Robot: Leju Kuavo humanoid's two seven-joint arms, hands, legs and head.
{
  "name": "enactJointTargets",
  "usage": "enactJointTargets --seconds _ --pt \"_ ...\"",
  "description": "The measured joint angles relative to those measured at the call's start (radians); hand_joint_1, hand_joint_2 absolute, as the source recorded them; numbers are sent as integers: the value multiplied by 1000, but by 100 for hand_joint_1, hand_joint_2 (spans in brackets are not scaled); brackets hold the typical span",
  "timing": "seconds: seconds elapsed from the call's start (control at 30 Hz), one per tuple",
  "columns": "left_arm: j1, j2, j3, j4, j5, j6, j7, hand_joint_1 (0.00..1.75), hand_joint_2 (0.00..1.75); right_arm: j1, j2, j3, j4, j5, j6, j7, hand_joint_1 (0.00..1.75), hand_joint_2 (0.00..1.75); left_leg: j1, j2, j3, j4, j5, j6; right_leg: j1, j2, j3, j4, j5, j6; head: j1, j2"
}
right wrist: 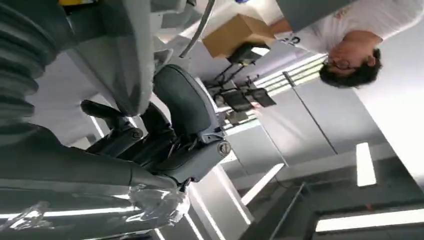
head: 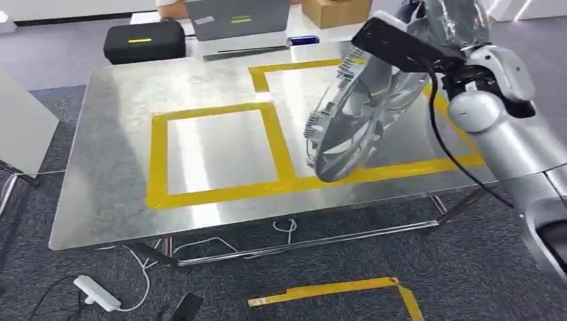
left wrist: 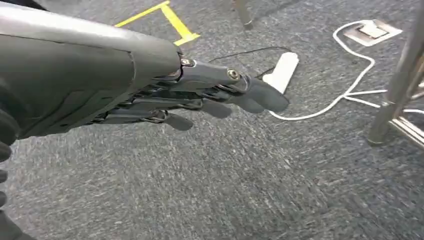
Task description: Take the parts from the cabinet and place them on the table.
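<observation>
From the head view, the right arm reaches in from the right and carries a silver wheel cover (head: pixel 354 117), tilted on edge above the right half of the steel bench (head: pixel 107 167). The cover hangs over the right-hand yellow tape square (head: pixel 374 170), beside the left-hand yellow square (head: pixel 220 150); whether its lower rim touches the bench cannot be told. The right robot hand (head: pixel 428 30) sits at the cover's upper rim, mostly hidden by a black wrist camera bar. At the bench's far edge lie a black case (head: pixel 144 40), a grey laptop (head: pixel 237 20) and a cardboard box (head: pixel 334 10). In the left wrist view, the left robot hand (left wrist: pixel 215 95) hangs over grey carpet with its fingers stretched out, slightly apart and holding nothing, near a white power strip (left wrist: pixel 282 72) and its white cable. In the right wrist view, the right robot hand (right wrist: pixel 180 130) has its dark fingers curled against the silver rim of the wheel cover (right wrist: pixel 90 200), gripping it; a person in a white shirt (right wrist: pixel 350 30) stands beyond.
</observation>
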Motion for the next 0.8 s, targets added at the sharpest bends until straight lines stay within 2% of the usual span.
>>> enactJointTargets --seconds 0.03,0.07,0.1,0.17,0.2,0.23,0.27,0.33,0.37,0.4,0.43,0.5,0.53,0.57,0.6,0.63,0.7,0.73,0.77,0.8 --pt "0 -2 -2 0 0 0 0 0 175 -1 1 2 3 1 -1 0 175 175 13 2 13 -22 7 -4 2 -1 -7 0 -7 5 1 0" --pt "1 -3 -3 0 0 0 0 0 175 -3 2 2 9 2 -2 0 175 175 12 3 18 -28 9 -6 2 -5 -16 18 -21 5 2 0" --pt "-1 -5 -4 0 0 0 0 0 175 -10 5 6 15 3 -3 0 175 175 13 3 18 -29 9 -4 2 -4 -40 75 -51 6 4 0" --pt "-2 -8 -5 0 -1 -2 0 0 175 -15 10 13 26 3 -4 -1 175 175 14 3 20 -27 6 -2 2 -5 -119 231 -109 12 2 0" --pt "-1 -8 -5 0 0 -2 0 0 175 -13 10 16 32 3 -4 0 175 175 14 2 20 -26 6 -1 2 -5 -151 284 -120 15 4 0" --pt "0 -8 -5 0 0 -2 0 0 175 -12 10 19 38 3 -4 0 175 175 14 1 20 -25 6 -2 1 -6 -160 287 -105 17 4 0" --pt "0 -8 -5 0 0 -2 0 0 175 -13 10 22 42 3 -4 0 175 175 14 0 20 -24 5 -2 0 -6 -146 246 -71 18 3 0" --pt "0 -9 -5 0 0 -2 0 0 175 -20 13 22 47 3 -4 0 175 175 15 -2 22 -16 -2 -9 -3 -10 -63 73 23 19 3 0" --pt "0 -9 -5 0 0 -2 0 0 175 -23 16 22 48 3 -4 0 175 175 14 -2 21 -11 -7 -14 -2 -13 -33 14 22 20 3 0" --pt "-2 -8 -5 0 -1 -2 0 0 175 -28 18 24 50 3 -5 0 175 175 5 -3 12 -1 -9 -19 1 -14 -18 1 18 15 5 0" --pt "-1 -8 -5 0 -2 -3 0 0 175 -28 21 25 52 5 -5 0 175 175 8 -3 10 -2 -6 -23 2 -10 -20 6 19 5 2 0" --pt "1 -8 -7 0 -6 -6 3 0 175 -30 32 30 68 19 -5 3 175 175 9 -2 12 -4 -2 -30 6 -7 -22 6 22 -3 2 0" --pt "0 -7 -10 0 -9 -7 8 0 175 -36 42 32 84 32 -6 6 175 175 8 -2 10 -1 -7 -34 -1 -8 -19 1 27 -11 2 0" --pt "-1 -8 -13 0 -11 -9 11 0 175 -42 53 35 94 44 -7 11 175 175 9 -2 7 10 -20 -42 -2 -8 -17 -1 28 -15 1 0" --pt "-3 -10 -15 0 -15 -10 13 0 175 -52 69 39 109 57 -9 15 175 175 12 0 -14 59 -55 -51 -3 -8 -17 -1 28 -21 -5 0" --pt "-4 -10 -19 0 -20 -12 15 0 175 -61 82 43 123 66 -9 16 175 175 17 0 -45 129 -92 -57 -3 -7 -17 -1 28 -23 -5 0" --pt "-4 -12 -27 0 -23 -16 19 0 175 -81 113 53 174 90 -9 22 175 175 22 0 -113 277 -147 -63 -2 -7 -17 -1 28 -25 -4 0" --pt "-3 -12 -30 0 -28 -18 21 0 175 -89 126 58 199 101 -9 28 175 175 23 0 -124 296 -144 -64 -2 -7 -17 -1 28 -25 -4 0" --pt "-3 -13 -33 0 -30 -21 21 0 175 -95 136 61 217 111 -9 34 175 175 24 0 -113 273 -119 -62 -2 -7 -17 -1 28 -25 -4 0" --pt "-3 -13 -36 0 -32 -24 23 0 175 -103 147 66 235 121 -9 40 175 175 24 0 -85 218 -80 -59 -2 -6 -16 0 28 -24 -4 0"
